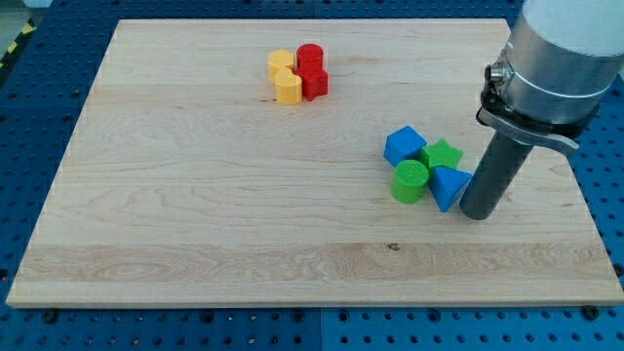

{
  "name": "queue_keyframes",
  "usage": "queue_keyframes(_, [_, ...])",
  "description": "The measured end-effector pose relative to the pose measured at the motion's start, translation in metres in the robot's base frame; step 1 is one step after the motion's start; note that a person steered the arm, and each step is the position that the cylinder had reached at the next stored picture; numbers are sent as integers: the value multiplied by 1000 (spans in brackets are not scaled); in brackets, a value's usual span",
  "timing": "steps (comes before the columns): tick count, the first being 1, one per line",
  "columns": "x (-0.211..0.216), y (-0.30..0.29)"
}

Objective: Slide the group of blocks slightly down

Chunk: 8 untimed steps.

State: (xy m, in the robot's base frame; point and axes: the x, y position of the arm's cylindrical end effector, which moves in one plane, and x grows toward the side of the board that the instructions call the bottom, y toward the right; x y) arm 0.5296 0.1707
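Bench (pixel 195 224): pale wooden board on a blue perforated base (pixel 39 117).

No claw on this arm, so there is no spread or pinch to record; it ends in a straight dark rod (pixel 492 171) under a grey and white housing (pixel 561 58) that enters from the bench's top right corner.

My tip (pixel 478 215) rests on the bench towards the right edge, clearly below mid-height between the top and bottom edges. It sits just beside the blue triangular block (pixel 447 185), on that block's right; whether they actually touch cannot be told from this view.

Group near the right edge, four blocks packed close:
- blue cube-like block (pixel 403 144), nearest the top edge of the four
- green star-shaped block (pixel 442 154), just right of it
- green cylinder (pixel 410 181), below the blue cube-like block
- blue triangular block, below the green star, closest to my tip

Neighbours in this group appear to touch or nearly touch.

Second group near the top edge, left of centre, well apart from the first:
- yellow block (pixel 280 62), rounded shape, exact form unclear
- second yellow block (pixel 288 88), just below the first
- red cylinder (pixel 310 57), right of the upper yellow block
- red block (pixel 314 83), below the red cylinder, shape unclear

These four are pressed together in a tight cluster. My tip is far from them.
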Motion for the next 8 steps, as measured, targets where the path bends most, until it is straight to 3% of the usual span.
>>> queue_keyframes(2, [-4,48])
queue_keyframes(4, [-98,91])
queue_keyframes(5, [-149,67])
queue_keyframes(6, [-178,2])
queue_keyframes(8, [-172,-88])
